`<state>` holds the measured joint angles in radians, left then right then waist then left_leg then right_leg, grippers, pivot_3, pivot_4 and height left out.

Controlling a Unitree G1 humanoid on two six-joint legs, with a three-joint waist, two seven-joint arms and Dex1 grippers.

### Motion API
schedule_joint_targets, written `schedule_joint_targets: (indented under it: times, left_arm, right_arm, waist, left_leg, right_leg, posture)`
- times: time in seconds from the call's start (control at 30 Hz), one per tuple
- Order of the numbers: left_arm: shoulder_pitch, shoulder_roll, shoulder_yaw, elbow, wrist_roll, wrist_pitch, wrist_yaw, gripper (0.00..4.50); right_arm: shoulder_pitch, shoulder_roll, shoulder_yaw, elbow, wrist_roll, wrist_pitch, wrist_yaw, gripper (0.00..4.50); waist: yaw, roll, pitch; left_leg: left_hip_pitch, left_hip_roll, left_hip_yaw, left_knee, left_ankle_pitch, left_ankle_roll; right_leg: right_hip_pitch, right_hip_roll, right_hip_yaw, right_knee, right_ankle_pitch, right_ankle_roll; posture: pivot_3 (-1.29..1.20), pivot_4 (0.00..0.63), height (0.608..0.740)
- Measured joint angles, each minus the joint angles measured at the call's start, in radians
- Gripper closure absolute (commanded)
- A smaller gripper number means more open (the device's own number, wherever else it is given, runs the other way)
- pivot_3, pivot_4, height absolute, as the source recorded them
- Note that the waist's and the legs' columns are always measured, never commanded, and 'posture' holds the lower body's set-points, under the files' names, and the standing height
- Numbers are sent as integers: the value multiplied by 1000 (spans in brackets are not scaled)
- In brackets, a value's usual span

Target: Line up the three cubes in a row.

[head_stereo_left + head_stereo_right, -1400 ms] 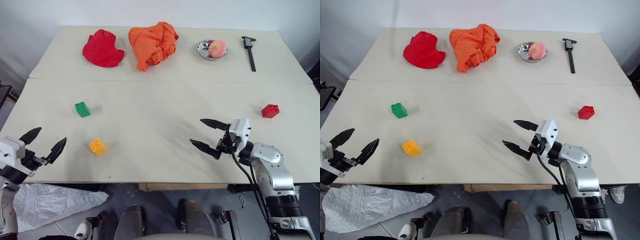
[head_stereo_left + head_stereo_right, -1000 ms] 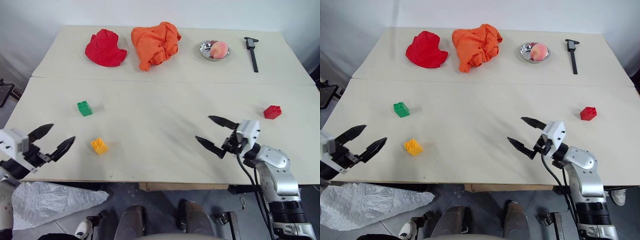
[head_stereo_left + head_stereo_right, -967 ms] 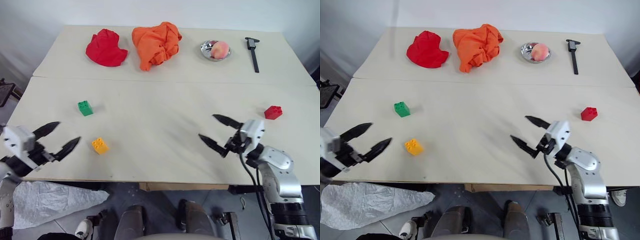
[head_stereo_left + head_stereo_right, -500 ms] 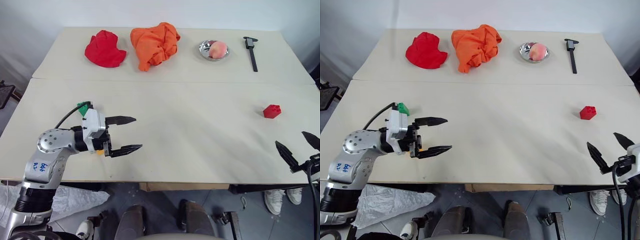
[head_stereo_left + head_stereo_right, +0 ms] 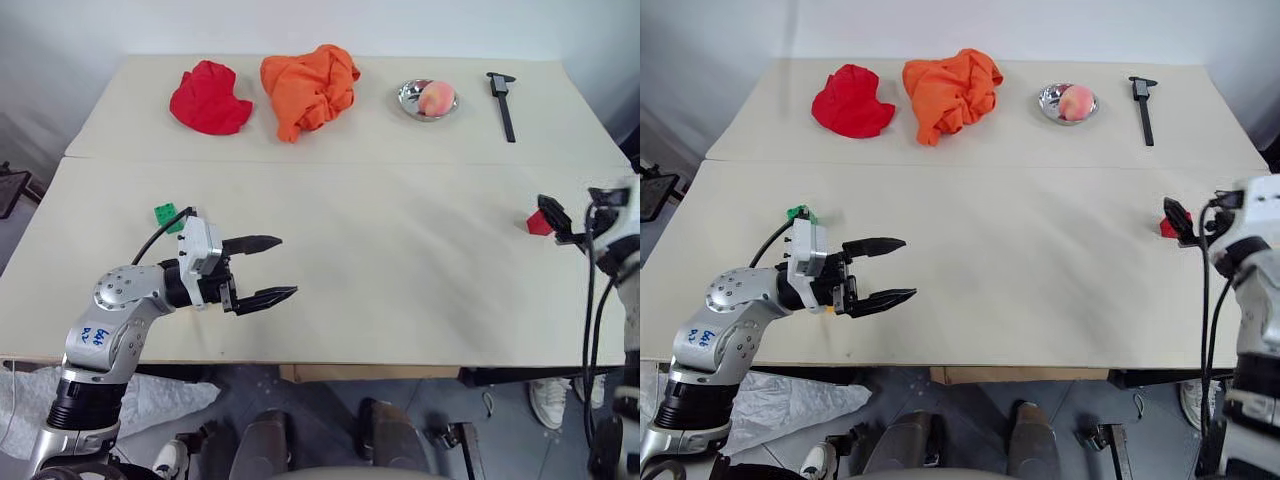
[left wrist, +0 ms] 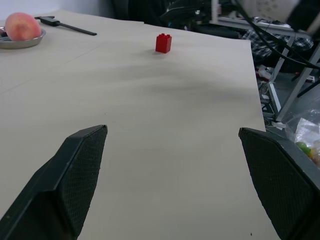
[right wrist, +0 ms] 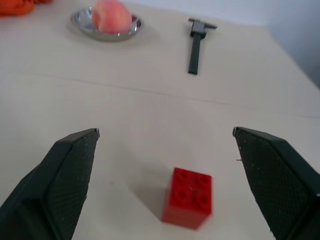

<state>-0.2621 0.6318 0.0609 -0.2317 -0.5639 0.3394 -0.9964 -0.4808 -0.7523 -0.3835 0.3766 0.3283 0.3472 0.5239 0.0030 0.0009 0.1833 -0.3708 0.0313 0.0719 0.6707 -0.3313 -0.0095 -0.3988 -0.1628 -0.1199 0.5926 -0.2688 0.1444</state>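
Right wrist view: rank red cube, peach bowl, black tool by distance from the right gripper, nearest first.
1. Red cube: just ahead, between the open fingers of the right gripper.
2. Black tool: far side of the table.
3. Peach bowl: far side; farther from the gripper than the tool.

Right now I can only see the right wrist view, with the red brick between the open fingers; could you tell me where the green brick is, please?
Observer: The green brick sits on the robot's left side of the table, close behind the left arm, far from the red brick.
Operator: Thank you. Is the left gripper holding anything?
Observer: No, the left gripper is open and empty, pointing across the table toward the right.
Operator: And what lies beyond the green brick?
Observer: A red cloth and an orange cloth lie side by side along the far edge.
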Motion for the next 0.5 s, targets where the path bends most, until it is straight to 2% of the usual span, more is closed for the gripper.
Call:
schedule_joint_targets:
  times: [0.13,0.3,0.5]
  left_arm:
    - [1,1,0,-3,17,-10,6,23]
    - [25,1,5,-29,27,-17,32,23]
    - [54,1,8,-42,38,-31,49,23]
  right_arm:
    - [-124,-12,74,202,-86,-2,-37,0]
    - [-235,-36,86,418,-155,-106,-80,0]
    - [-296,-43,102,597,-164,-93,-15,0]
  waist:
    - [-3,0,0]
    - [-8,0,0]
    - [-7,0,0]
  left_leg:
    - [-1,0,1,0,0,0]
    - [0,0,1,-1,0,0]
    - [0,0,1,-1,0,0]
  right_leg:
    - [0,0,0,-1,0,1]
    - [0,0,0,-2,0,1]
    - [0,0,0,-1,0,1]
  posture:
    - [0,150,740]
    - [0,150,740]
    - [0,150,740]
